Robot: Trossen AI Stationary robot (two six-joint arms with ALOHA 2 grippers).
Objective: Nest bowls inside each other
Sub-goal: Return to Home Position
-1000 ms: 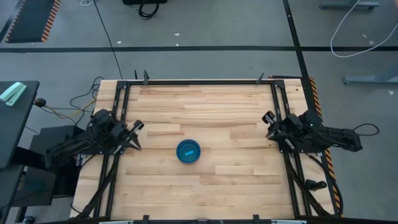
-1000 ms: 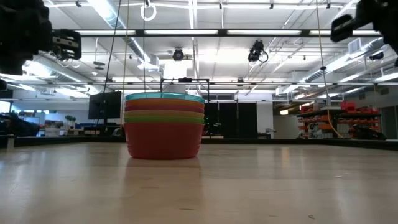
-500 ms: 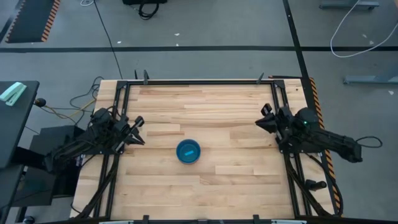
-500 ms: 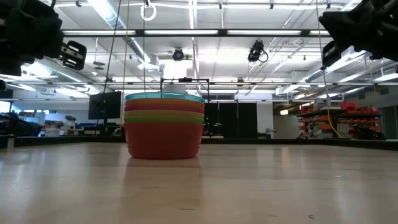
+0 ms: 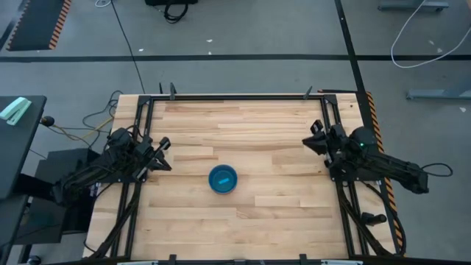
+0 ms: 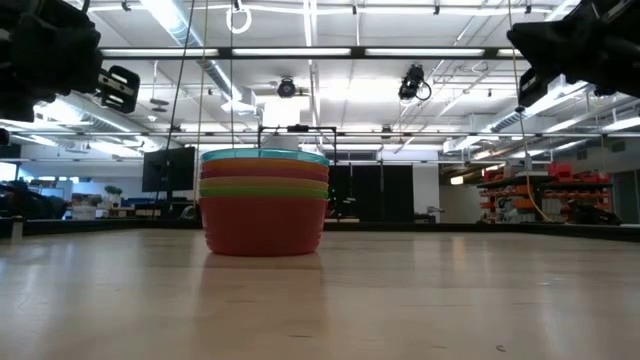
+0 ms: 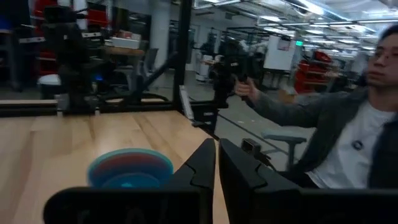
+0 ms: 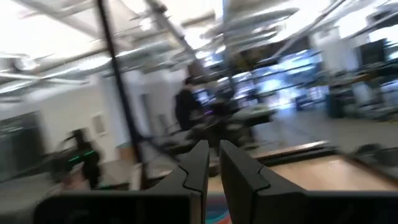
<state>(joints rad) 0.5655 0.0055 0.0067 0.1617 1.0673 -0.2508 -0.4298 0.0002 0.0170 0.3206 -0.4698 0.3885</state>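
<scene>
The bowls (image 5: 223,179) stand nested in one stack near the table's middle, the bright blue one on top. In the low view the stack (image 6: 264,205) rests on its orange-red bottom bowl, with a green band between that and the blue rim. The stack also shows in the left wrist view (image 7: 130,168). My left gripper (image 5: 163,154) hovers shut by the table's left edge, left of the stack and raised (image 6: 118,88). My right gripper (image 5: 311,140) hovers slightly open at the right edge, also raised (image 6: 535,50). Neither touches a bowl.
Black rails run along the table's left (image 5: 140,147) and right (image 5: 331,118) sides, under both arms. Bare wood lies all round the stack. A person in a grey jacket (image 7: 348,130) sits beyond the table in the left wrist view.
My right arm has swung about; its gripper has moved slightly toward the table's left and far edges and come further into the low view. My left gripper has shifted a little. The bowl stack has stayed where it was.
</scene>
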